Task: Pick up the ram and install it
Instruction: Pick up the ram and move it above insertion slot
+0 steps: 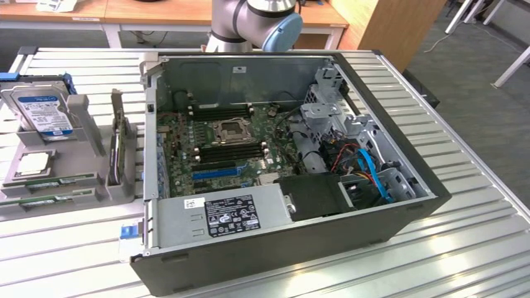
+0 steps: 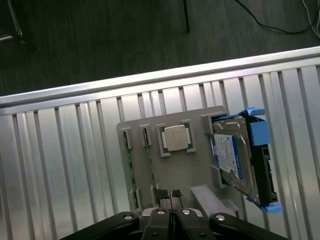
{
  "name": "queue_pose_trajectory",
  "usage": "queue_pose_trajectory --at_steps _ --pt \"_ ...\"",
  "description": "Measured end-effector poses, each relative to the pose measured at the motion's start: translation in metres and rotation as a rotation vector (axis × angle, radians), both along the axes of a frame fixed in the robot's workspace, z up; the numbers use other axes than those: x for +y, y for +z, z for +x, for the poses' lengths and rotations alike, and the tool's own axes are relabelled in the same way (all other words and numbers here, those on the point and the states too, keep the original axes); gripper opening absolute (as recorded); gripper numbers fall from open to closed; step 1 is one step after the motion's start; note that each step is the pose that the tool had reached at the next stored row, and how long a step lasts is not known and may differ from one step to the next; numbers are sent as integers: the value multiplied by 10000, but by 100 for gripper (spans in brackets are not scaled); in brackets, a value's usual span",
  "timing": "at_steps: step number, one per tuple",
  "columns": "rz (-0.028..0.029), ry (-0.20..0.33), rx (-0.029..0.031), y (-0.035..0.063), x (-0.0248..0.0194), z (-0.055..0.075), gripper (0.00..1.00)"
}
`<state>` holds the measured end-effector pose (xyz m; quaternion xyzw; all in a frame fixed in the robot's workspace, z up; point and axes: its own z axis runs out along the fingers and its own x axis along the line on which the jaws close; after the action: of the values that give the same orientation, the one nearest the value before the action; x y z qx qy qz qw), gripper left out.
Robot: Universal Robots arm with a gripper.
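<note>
Your gripper [image 2: 169,194] hangs above the gray parts holder [image 2: 192,172], jaws pressed together and holding nothing. The ram [image 2: 131,175] sits slotted at that holder's edge near the CPU [image 2: 176,137], presented for picking. The computer case [image 1: 248,261] lies open so its motherboard [image 1: 223,143] faces up.

Your arm [image 1: 251,18] stood with a grey elbow joint and its blue cap at the top of the exterior view. In the wrist view, your gripper [image 2: 170,196] faced downward, jaws closed, the dark pads [image 2: 163,194] meeting flat against each other.
</note>
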<state>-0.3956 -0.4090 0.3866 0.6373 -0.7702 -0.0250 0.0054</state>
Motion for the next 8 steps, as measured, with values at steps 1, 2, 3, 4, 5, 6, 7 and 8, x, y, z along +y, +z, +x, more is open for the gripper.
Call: queue_pose_trajectory --at_steps 1,2,3,4,5,6,7,8 --pt "0 67 0 0 0 0 10" --pt "0 105 0 0 0 0 10" --pt "0 123 0 0 0 0 10" --pt "0 124 0 0 0 0 10" --pt "0 125 0 0 0 0 10" --pt "0 125 0 0 0 0 10" --pt "0 125 0 0 0 0 10" --pt "0 125 -1 0 0 0 10"
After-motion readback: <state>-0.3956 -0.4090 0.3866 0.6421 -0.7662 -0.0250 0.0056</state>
